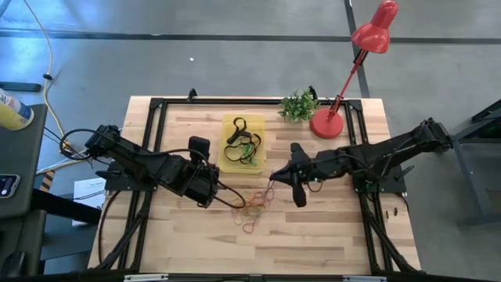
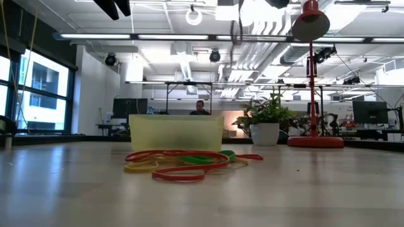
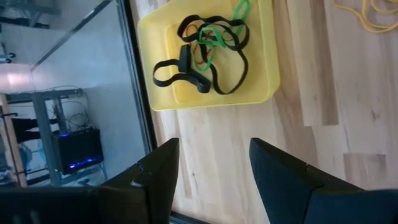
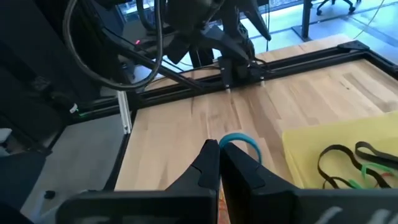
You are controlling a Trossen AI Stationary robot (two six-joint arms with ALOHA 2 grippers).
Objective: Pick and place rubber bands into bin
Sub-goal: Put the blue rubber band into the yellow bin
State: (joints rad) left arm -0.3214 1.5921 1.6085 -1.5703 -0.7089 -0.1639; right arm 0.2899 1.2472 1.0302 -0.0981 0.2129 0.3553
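The yellow bin [image 1: 243, 142] sits on the far middle of the table and holds black and green rubber bands [image 3: 205, 56]. More rubber bands [image 1: 254, 204], red, orange and yellow, lie loose in a pile on the wood just near of the bin, and the low view shows this pile [image 2: 183, 161] in front of the bin [image 2: 177, 132]. My right gripper [image 1: 272, 178] hangs between the bin and the pile, shut on a blue rubber band [image 4: 241, 142]. My left gripper [image 1: 202, 153] is open [image 3: 211, 168] above the table, just left of the bin. My right gripper pinches the blue rubber band between its two shut fingertips [image 4: 211, 152]. The band's loop [image 4: 249, 143] sticks out past the tips, above the wood beside the bin's corner. Which part of the band lies between the fingers is hidden by the fingers themselves.
A red desk lamp with a round base [image 1: 327, 124] and a small potted plant [image 1: 298, 106] stand at the far right of the bin. A black metal frame [image 1: 156, 106] runs along the table's edges. Bare wood stretches along the near side.
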